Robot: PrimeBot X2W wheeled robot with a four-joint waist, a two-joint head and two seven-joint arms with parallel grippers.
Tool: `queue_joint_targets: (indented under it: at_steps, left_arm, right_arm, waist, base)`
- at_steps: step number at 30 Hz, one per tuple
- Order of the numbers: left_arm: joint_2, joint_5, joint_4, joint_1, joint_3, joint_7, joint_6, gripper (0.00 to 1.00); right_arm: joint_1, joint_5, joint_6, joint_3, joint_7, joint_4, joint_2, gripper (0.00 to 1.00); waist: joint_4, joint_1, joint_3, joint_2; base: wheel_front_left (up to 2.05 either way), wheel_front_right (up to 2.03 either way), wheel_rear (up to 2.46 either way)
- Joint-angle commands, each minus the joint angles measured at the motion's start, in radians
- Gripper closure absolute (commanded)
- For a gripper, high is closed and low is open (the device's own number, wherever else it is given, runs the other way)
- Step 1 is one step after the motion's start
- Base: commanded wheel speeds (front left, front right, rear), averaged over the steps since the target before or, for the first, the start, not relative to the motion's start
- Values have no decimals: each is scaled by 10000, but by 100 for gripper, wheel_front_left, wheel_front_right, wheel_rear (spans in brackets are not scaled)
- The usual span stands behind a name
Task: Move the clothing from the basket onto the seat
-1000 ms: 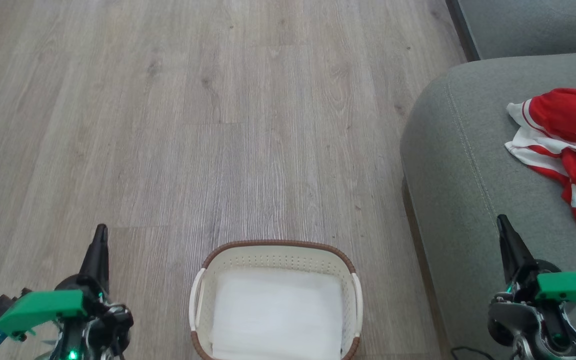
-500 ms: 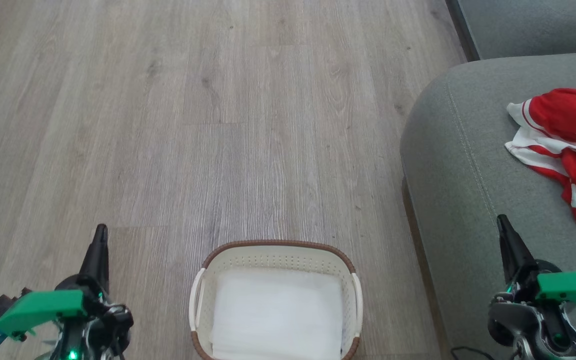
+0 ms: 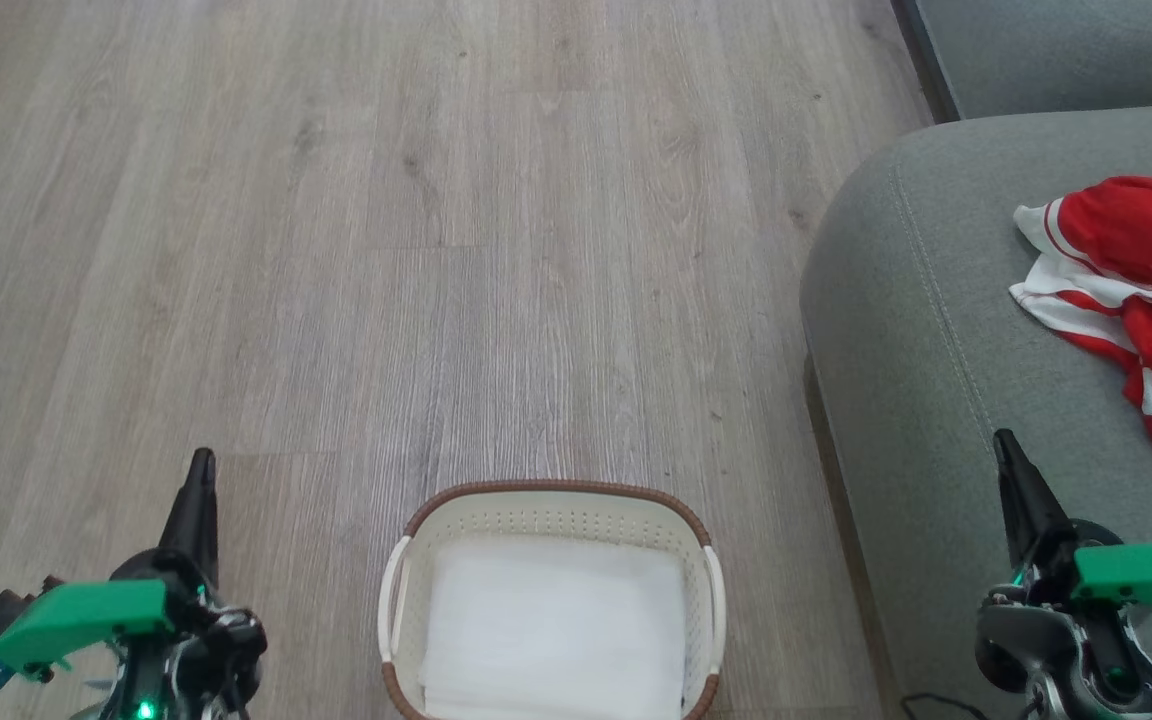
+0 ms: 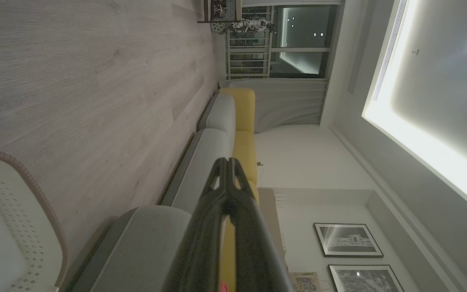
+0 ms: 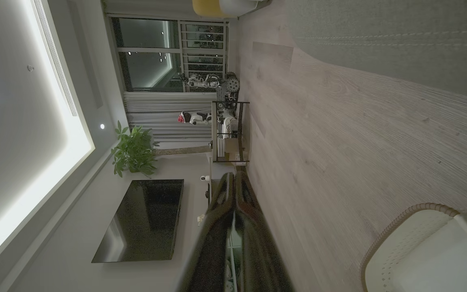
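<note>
The clothing (image 3: 1141, 300), red with white stripes, lies crumpled on the grey-green seat (image 3: 936, 330) at the right of the head view. The cream basket (image 3: 551, 515) with a brown rim stands on the floor at bottom centre; inside it lies a flat white liner sheet (image 3: 556, 630). My left gripper (image 3: 201, 465) is shut and holds nothing, left of the basket. My right gripper (image 3: 1006, 445) is shut, with nothing in it, over the seat's front edge. The left wrist view has the shut fingertips (image 4: 227, 164) against the sofa, and the basket (image 4: 22, 202) at lower left.
Pale wood floor (image 3: 386, 250) stretches ahead and to the left. A second sofa section (image 3: 1066, 50) sits at the top right. The right wrist view shows the basket (image 5: 420, 227), a dark TV (image 5: 144, 219), a plant (image 5: 134, 152) and a shelf unit (image 5: 229, 129) far off.
</note>
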Motion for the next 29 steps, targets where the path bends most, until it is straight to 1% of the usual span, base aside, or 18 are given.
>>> queue_joint_targets:
  at_steps: [1,29]
  left_arm:
    - [58,23,-349,-493,354,66,-63,100]
    - [47,35,-349,-494,369,78,-63,100]
  right_arm:
    - [-522,7,-2,164,77,-325,51,100]
    - [-524,-10,-2,143,94,-324,66,100]
  waist:
    - [0,0,0,0]
    - [0,0,0,0]
  base:
    - [0,0,0]
    - [0,0,0]
